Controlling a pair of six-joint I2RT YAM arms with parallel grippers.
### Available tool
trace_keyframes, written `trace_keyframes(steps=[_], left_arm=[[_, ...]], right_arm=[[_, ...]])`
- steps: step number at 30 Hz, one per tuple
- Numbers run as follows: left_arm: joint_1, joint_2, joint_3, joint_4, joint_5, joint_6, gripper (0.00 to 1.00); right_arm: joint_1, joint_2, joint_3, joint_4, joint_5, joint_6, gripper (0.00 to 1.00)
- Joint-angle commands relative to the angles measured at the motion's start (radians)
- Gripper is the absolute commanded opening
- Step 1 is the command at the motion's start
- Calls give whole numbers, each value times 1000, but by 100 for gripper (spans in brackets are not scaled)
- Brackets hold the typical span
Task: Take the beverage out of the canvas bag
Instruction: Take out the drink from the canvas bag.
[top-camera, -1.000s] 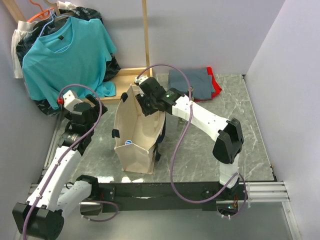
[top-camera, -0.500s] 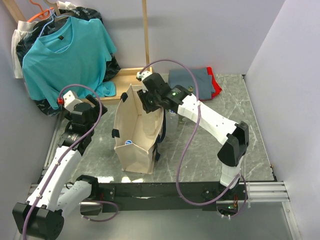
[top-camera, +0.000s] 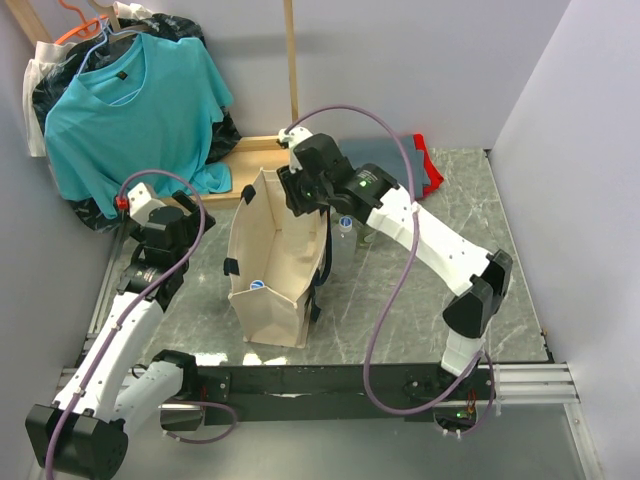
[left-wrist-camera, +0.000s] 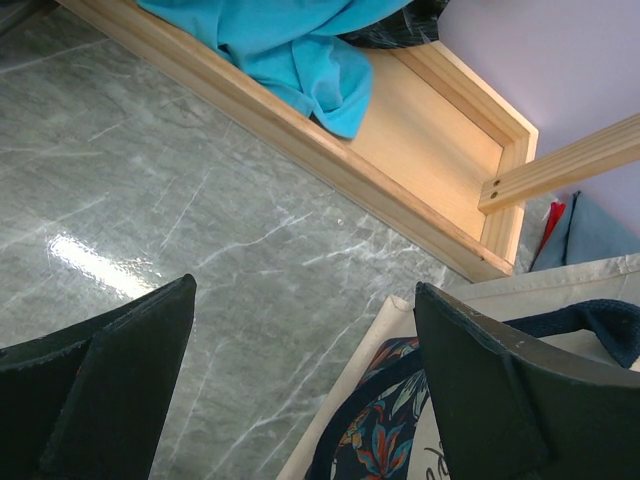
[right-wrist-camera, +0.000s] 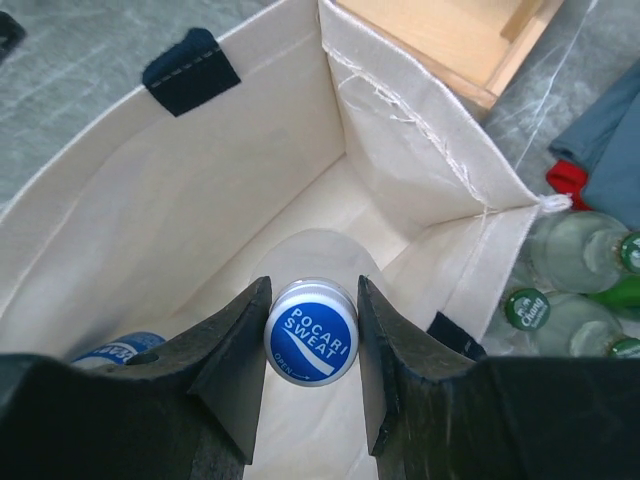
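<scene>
Right wrist: right gripper (right-wrist-camera: 312, 300) is clamping the Pocari Sweat bottle (right-wrist-camera: 311, 338) by its cap, inside the canvas bag (right-wrist-camera: 150, 220).
Left gripper (left-wrist-camera: 303, 292): hanging with fingers apart, apparently the bag at 5 o'clock.

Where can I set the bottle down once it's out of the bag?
Roomiest for the Pocari Sweat bottle: bare table right of the canvas bag, toward the near edge. The strip between the bag and the left gripper is also bare. Crowded: the bag's far right corner, where other bottles stand, folded clothes behind them.
</scene>
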Motion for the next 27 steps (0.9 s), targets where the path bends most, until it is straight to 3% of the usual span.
trace_keyframes(steps=[1, 16, 27], left_arm=[[4, -21, 1, 22, -9, -3, 96], [4, -22, 1, 19, 2, -7, 96], [4, -42, -8, 45, 23, 4, 96]], right_arm=[[16, -140, 100, 113, 34, -22, 0], [22, -212, 149, 100, 48, -44, 0], [22, -325, 63, 208, 79, -47, 0]])
